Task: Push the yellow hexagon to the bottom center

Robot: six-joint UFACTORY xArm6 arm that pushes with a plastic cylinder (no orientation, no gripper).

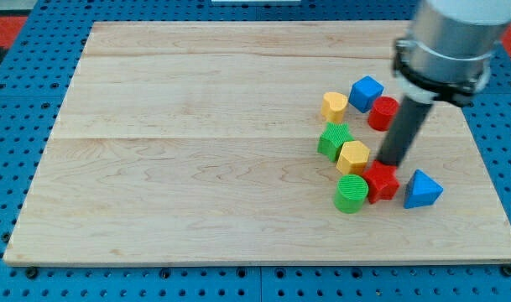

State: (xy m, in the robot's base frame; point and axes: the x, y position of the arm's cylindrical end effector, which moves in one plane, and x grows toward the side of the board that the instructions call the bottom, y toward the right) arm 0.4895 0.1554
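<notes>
Blue cube [367,91], red cylinder [383,112], green cylinder [351,194], blue triangle [421,190] on wooden board [196,168]

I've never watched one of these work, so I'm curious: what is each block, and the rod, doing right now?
Yellow hexagon: flat on the board, wedged among neighbours.
Green block: touching the hexagon.
Green cylinder: upright, below the hexagon.
Red block: beside the cylinder.
My tip: at the red block's top edge.
Blue triangle: apart.
Yellow block, blue cube, red cylinder: clustered above.
</notes>
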